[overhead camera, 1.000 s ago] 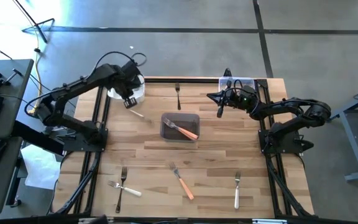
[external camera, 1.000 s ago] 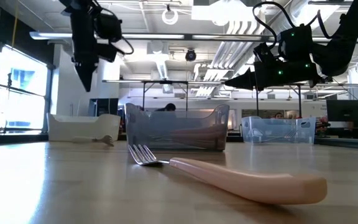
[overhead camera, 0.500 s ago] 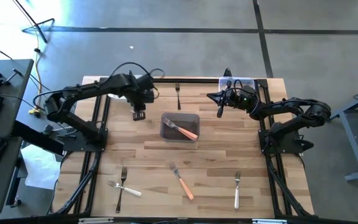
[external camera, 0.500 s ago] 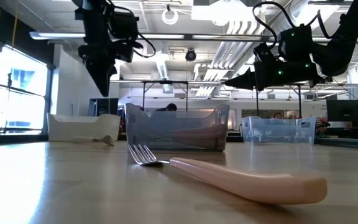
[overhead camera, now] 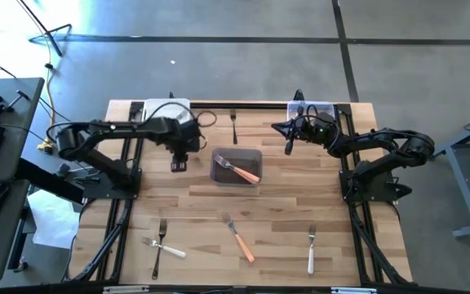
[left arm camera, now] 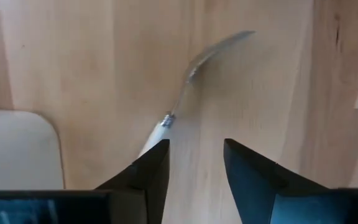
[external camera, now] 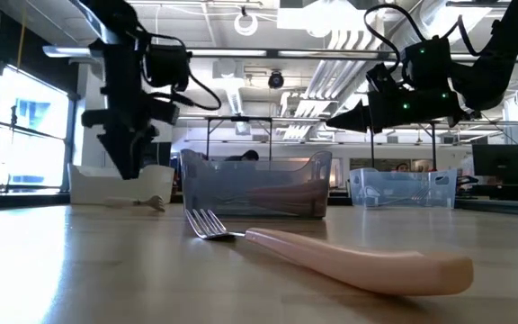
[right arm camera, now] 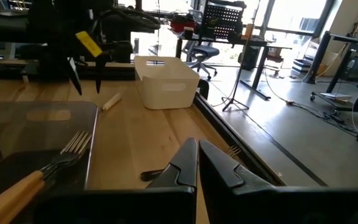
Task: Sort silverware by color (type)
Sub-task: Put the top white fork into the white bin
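A white fork point(left arm camera: 185, 93) with a silvery, curved metal head and a slim pale handle lies flat on the pale wooden surface point(overhead camera: 300, 204), just beside the white tub point(overhead camera: 167, 109) and between that tub and the smoky tub point(overhead camera: 236, 167). The left claw point(overhead camera: 178, 166) hangs over it, pointing down, its two dark wedge-shaped fingers point(left arm camera: 145, 177) spread with bare wood between them; it holds nothing.

The smoky tub, a rounded rectangle of translucent grey plastic, sits at mid-surface and holds an orange fork point(overhead camera: 241, 170) lying on a slant. Behind it, near the far edge, lies a black fork point(overhead camera: 233, 125). In front of it lies a second orange fork point(overhead camera: 238, 238), matte salmon handle and bright tines. Front-left of the tub, a white fork and a dark fork cross each other point(overhead camera: 161, 246). Front-right, another white fork point(overhead camera: 311, 248) lies straight.

The right claw point(overhead camera: 288, 147) hovers just right of the smoky tub, fingers pressed together and empty, in front of a clear tub point(overhead camera: 326, 109) at the far right corner.
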Tool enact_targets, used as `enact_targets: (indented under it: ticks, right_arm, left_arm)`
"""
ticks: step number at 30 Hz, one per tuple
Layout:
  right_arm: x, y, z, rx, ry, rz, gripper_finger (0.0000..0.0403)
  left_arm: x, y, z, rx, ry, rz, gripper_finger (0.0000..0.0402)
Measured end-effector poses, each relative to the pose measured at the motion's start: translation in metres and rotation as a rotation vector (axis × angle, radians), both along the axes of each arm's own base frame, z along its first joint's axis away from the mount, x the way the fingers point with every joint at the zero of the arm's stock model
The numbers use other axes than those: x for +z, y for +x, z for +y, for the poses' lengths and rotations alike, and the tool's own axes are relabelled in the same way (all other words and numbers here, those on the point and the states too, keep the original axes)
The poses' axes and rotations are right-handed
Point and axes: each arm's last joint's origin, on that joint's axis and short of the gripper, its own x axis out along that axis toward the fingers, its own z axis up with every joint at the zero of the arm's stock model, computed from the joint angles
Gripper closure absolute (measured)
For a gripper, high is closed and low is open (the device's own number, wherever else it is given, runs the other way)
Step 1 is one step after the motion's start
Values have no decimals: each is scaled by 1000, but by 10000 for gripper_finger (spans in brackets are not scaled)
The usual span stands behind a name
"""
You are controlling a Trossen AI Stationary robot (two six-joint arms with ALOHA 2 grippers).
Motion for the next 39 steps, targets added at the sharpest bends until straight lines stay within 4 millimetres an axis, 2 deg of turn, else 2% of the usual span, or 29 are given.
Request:
enact_targets:
  ticks: [4, 9, 23, 31, 39]
  right_arm:
    - [-1, 0, 0, 0, 3, 5, 403]
    - [-1, 0, 0, 0, 3, 5, 403]
    - [0, 0, 0, 0, -2, -1, 403]
    - [1, 0, 0, 0, -4, -4, 403]
    - [1, 0, 0, 0, -6, -7, 403]
  left_arm:
    - [-11, -2, -12, -19, 17, -26, 264]
    - [-19, -1, -16, -26, 28, -40, 259]
    - [-18, 0, -7, 6, 15, -89, 261]
    - [-34, 4, -3, -49, -5, -33, 261]
    - [-36, 6, -2, -61, -4, -29, 261]
